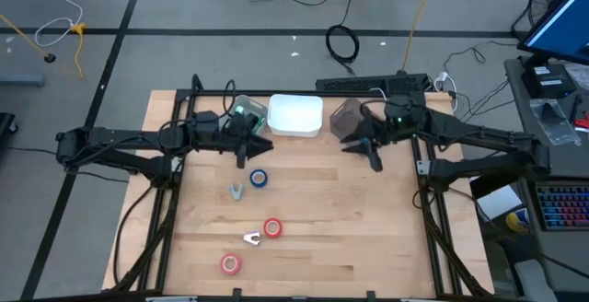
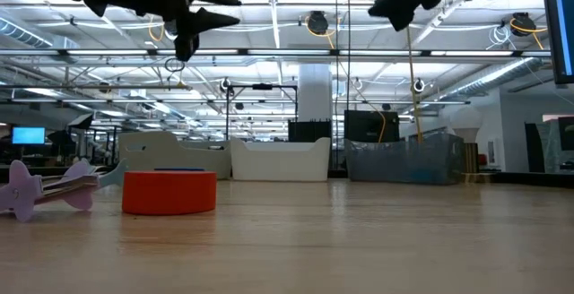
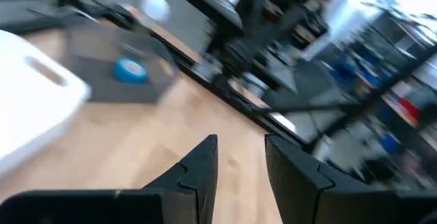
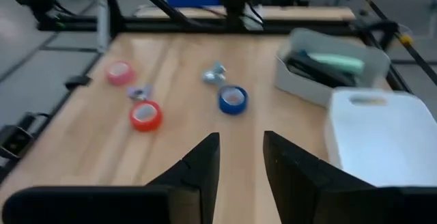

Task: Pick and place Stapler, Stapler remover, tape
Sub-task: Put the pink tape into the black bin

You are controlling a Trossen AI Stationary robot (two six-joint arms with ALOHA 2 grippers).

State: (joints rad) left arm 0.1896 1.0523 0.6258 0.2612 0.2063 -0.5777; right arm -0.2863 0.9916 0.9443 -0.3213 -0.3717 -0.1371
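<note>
On the table lie a blue tape roll (image 1: 259, 179), a red tape roll (image 1: 272, 228) and a pink tape roll (image 1: 230, 264), with one stapler remover (image 1: 237, 191) beside the blue roll and another (image 1: 251, 238) beside the red one. A green stapler (image 4: 328, 63) lies in the pale bin (image 1: 247, 110). Another blue tape roll (image 3: 130, 70) sits in the dark see-through bin (image 1: 348, 118). My left gripper (image 1: 262, 147) hangs open in front of the pale bin, above the table. My right gripper (image 1: 373, 159) hangs open in front of the dark bin. Neither has anything between its fingers.
A white bin (image 1: 296, 115) stands between the two other bins along the far edge. The arms' black frames run along the table's left and right sides. Bare wood lies between the loose things and the right side of the table (image 1: 368, 238).
</note>
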